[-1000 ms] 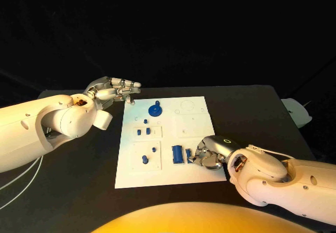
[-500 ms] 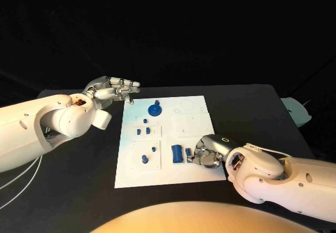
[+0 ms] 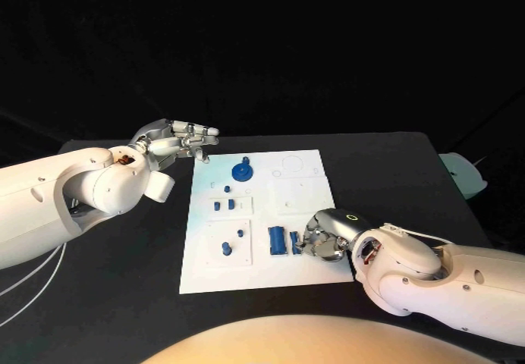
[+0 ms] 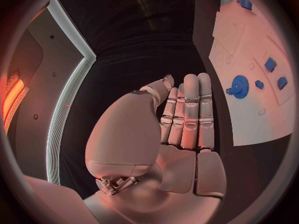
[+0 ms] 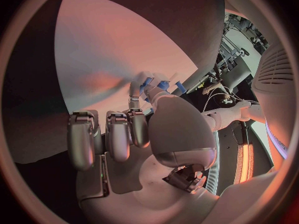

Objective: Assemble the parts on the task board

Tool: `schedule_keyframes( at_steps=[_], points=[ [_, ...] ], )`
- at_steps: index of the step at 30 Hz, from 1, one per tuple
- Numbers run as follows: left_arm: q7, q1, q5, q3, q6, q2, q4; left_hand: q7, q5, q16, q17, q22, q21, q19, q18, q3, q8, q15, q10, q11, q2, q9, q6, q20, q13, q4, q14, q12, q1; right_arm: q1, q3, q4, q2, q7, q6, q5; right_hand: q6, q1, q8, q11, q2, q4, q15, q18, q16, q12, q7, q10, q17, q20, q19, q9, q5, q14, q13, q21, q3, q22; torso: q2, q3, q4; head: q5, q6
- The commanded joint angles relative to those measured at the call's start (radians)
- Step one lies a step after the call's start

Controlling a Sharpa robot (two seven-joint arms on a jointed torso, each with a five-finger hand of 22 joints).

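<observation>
The white task board (image 3: 301, 193) lies mid-table. A blue gear (image 3: 243, 171) sits at its far end, and small blue parts (image 3: 227, 248) stand in recesses along its left side. An upright blue block (image 3: 277, 240) is near the front. My right hand (image 3: 325, 239) is curled down on the board just right of that block. Its thumb and a finger pinch a small blue part (image 5: 146, 82), seen beside the fingers as a small blue part (image 3: 295, 243). My left hand (image 3: 180, 139) hovers off the board's far left corner, fingers straight (image 4: 187, 114), holding nothing. The gear (image 4: 239, 86) lies to its right.
Black table (image 3: 121, 273) surrounds the board on all sides. A pale object (image 3: 460, 173) sits at the table's right edge. The board's right half (image 3: 304, 199) carries bare outlined recesses. My left arm (image 3: 66, 201) lies along the table's left side.
My right hand has stayed just right of the blue block. The left hand and the parts on the board have not moved.
</observation>
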Motion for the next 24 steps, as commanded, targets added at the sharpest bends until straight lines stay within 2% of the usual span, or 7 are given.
schedule_keyframes(
  at_steps=[1, 11, 14, 17, 20, 22, 24],
  points=[
    [0.005, 0.000, 0.002, 0.000, 0.017, 0.001, 0.001, 0.003, 0.001, -0.005, -0.001, -0.001, -0.004, 0.005, 0.005, 0.000, 0.005, 0.003, -0.007, 0.001, 0.004, 0.001, -0.005, -0.001, 0.001, -0.001, -0.002, 0.003, 0.004, -0.001, 0.001, 0.001, 0.003, 0.001, -0.026, -0.014, -0.001, 0.000, 0.006, -0.008, -0.005, -0.002, -0.008, -0.017, 0.007, 0.004, 0.001, 0.040, 0.208, -0.006, 0.083, 0.002, -0.001, 0.091, 0.164, 0.007, -0.007, 0.247, 0.000, -0.0003, 0.0005, 0.001, 0.001],
    [0.004, 0.000, 0.002, 0.000, 0.017, 0.001, 0.001, 0.003, 0.001, -0.005, -0.001, -0.001, -0.004, 0.005, 0.005, 0.000, 0.005, 0.003, -0.007, 0.001, 0.005, 0.001, -0.005, -0.001, 0.001, 0.000, -0.002, 0.003, 0.003, -0.001, 0.002, 0.015, -0.003, 0.007, -0.059, -0.013, 0.000, -0.007, 0.007, -0.007, -0.004, 0.005, -0.008, -0.018, 0.007, 0.004, 0.002, 0.041, 0.209, -0.006, 0.083, 0.002, -0.006, 0.091, 0.164, 0.008, -0.016, 0.248, -0.001, -0.0003, -0.0013, 0.000, 0.002],
    [0.005, 0.000, 0.002, 0.000, 0.018, 0.001, 0.000, 0.003, 0.001, -0.005, -0.001, -0.001, -0.004, 0.005, 0.005, 0.000, 0.005, 0.003, -0.007, 0.001, 0.005, 0.001, -0.005, -0.001, 0.001, 0.000, -0.002, 0.003, 0.003, 0.001, 0.004, 0.021, -0.012, 0.034, -0.099, 0.006, -0.007, -0.006, 0.003, -0.006, -0.006, 0.005, -0.007, -0.015, 0.003, -0.018, 0.003, 0.030, 0.200, -0.006, 0.079, 0.000, -0.003, 0.090, 0.149, -0.005, -0.020, 0.244, -0.003, -0.0012, -0.0012, -0.001, 0.006],
    [0.008, 0.000, 0.005, 0.000, 0.018, 0.004, -0.002, 0.003, 0.001, -0.005, -0.001, -0.001, -0.005, 0.005, 0.005, 0.000, 0.005, 0.003, -0.008, 0.001, 0.006, 0.001, -0.006, 0.000, 0.001, 0.001, -0.003, 0.004, 0.002, 0.011, 0.005, 0.020, -0.022, 0.105, -0.158, 0.050, -0.029, 0.013, -0.012, 0.001, -0.010, -0.003, -0.002, -0.008, -0.008, -0.057, 0.012, 0.010, 0.181, -0.003, 0.067, -0.007, 0.010, 0.085, 0.123, -0.040, -0.025, 0.234, -0.005, -0.0023, -0.0008, -0.003, 0.012],
    [0.013, 0.000, 0.016, 0.000, 0.018, 0.008, -0.008, 0.003, 0.001, -0.005, -0.001, -0.001, -0.005, 0.005, 0.005, -0.001, 0.005, 0.003, -0.008, 0.001, 0.005, 0.001, -0.006, 0.000, 0.002, 0.002, -0.003, 0.004, 0.000, 0.027, 0.006, 0.003, -0.026, 0.217, -0.189, 0.153, -0.059, 0.038, -0.035, 0.013, -0.017, -0.013, 0.007, 0.009, -0.036, -0.111, 0.026, -0.021, 0.131, 0.004, 0.037, -0.019, 0.016, 0.073, 0.088, -0.123, -0.028, 0.211, -0.009, -0.0031, -0.0011, -0.006, 0.019],
    [0.016, 0.000, 0.026, 0.000, 0.016, 0.012, -0.016, 0.003, 0.000, -0.005, -0.001, -0.002, -0.005, 0.005, 0.005, -0.003, 0.005, 0.004, -0.008, 0.001, 0.004, 0.001, -0.006, 0.000, 0.002, 0.002, -0.003, 0.005, -0.001, 0.042, 0.006, -0.020, -0.025, 0.311, -0.195, 0.263, -0.085, 0.066, -0.056, 0.026, -0.018, -0.025, 0.018, 0.034, -0.084, -0.226, 0.043, -0.088, 0.054, 0.011, -0.014, -0.029, 0.008, 0.051, 0.013, -0.258, -0.025, 0.172, -0.014, -0.0050, -0.0026, -0.006, 0.026],
    [0.023, -0.002, 0.045, -0.002, 0.012, 0.019, -0.027, 0.003, 0.000, -0.005, -0.001, -0.002, -0.006, 0.005, 0.005, -0.004, 0.005, 0.004, -0.009, 0.001, 0.003, 0.001, -0.007, 0.000, 0.002, 0.003, -0.003, 0.006, -0.002, 0.064, 0.006, -0.058, -0.019, 0.427, -0.190, 0.421, -0.116, 0.116, -0.079, 0.044, -0.013, -0.050, 0.037, 0.067, -0.169, -0.398, 0.062, -0.198, -0.064, 0.029, -0.100, -0.039, 0.001, 0.011, -0.103, -0.460, -0.015, 0.111, -0.021, -0.0073, -0.0040, -0.006, 0.040]
  ],
)
